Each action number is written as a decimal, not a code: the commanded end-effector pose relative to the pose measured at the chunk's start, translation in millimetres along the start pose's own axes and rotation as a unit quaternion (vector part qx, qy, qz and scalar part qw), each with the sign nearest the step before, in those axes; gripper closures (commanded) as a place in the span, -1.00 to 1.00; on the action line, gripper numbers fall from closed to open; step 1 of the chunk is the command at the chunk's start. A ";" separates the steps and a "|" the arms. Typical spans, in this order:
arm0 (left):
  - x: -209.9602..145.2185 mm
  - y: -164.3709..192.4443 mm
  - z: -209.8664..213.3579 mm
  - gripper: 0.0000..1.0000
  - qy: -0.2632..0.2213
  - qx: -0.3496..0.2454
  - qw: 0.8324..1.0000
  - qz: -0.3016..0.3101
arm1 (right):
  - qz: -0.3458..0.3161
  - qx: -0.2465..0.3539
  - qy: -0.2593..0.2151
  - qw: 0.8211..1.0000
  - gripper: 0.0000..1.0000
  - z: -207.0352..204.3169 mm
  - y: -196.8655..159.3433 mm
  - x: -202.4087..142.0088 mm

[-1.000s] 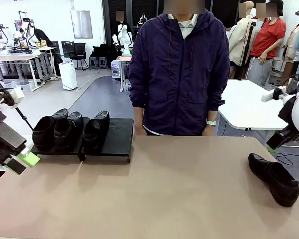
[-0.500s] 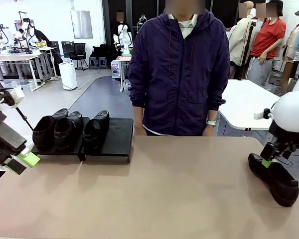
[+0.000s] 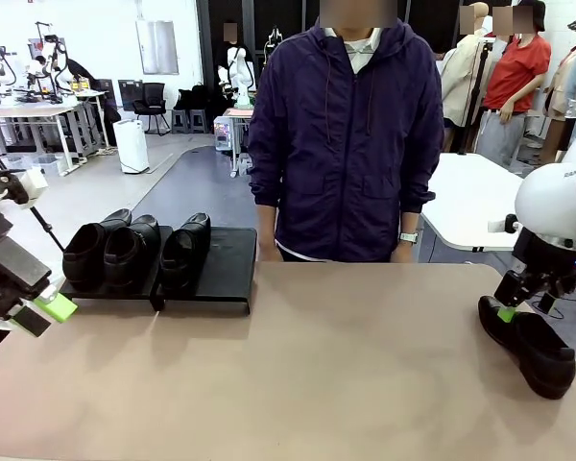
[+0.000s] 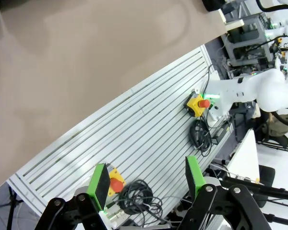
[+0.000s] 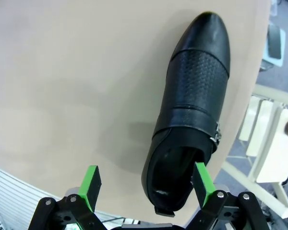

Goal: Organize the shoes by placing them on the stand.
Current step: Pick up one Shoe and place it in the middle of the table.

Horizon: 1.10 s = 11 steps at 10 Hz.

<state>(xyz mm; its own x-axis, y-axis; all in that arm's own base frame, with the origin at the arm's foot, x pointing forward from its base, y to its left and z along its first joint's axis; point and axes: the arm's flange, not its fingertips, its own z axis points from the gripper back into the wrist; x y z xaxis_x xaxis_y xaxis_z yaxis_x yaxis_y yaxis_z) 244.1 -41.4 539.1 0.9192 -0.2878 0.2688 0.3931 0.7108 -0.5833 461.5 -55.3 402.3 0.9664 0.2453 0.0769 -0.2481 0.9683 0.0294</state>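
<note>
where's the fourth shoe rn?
Front view: loose shoe lies on the table near its right edge, under the open right gripper, far from the stand.

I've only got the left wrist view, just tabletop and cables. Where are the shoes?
Observer: Three shoes stand on the stand, at the table's far left in the front view.
Operator: And the fourth?
Observer: The fourth shoe lies on the tabletop at the right edge.
Operator: Is the right gripper on it?
Observer: The right gripper is open above the shoe's heel opening, holding nothing.
Operator: Room left on the stand?
Observer: Yes, its right end is bare.
</note>
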 end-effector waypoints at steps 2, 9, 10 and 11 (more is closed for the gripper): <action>-0.6 -0.4 1.5 -0.64 -0.001 -0.011 1.000 0.001 | -0.003 0.027 0.024 0.999 -1.00 -9.3 -6.0 6.2; -0.6 -0.4 1.5 -0.64 -0.001 -0.011 1.000 0.001 | -0.009 0.020 0.055 0.998 -1.00 -10.1 6.2 -12.4; -0.6 -0.4 1.5 -0.64 -0.001 -0.011 1.000 0.001 | -0.011 0.023 0.054 0.998 -1.00 -16.3 7.5 -13.5; -0.6 -0.4 1.5 -0.64 -0.001 -0.011 1.000 0.001 | -0.015 0.030 0.057 0.998 -1.00 -25.9 8.0 -15.4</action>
<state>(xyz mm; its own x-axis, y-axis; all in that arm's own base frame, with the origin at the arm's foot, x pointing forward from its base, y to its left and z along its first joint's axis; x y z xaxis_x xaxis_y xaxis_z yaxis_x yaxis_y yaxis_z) 244.1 -41.4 539.1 0.9192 -0.2878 0.2688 0.3931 0.7108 -0.5833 450.0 -50.9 381.5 0.9697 0.2422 -0.0328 -0.2390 0.9678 0.0793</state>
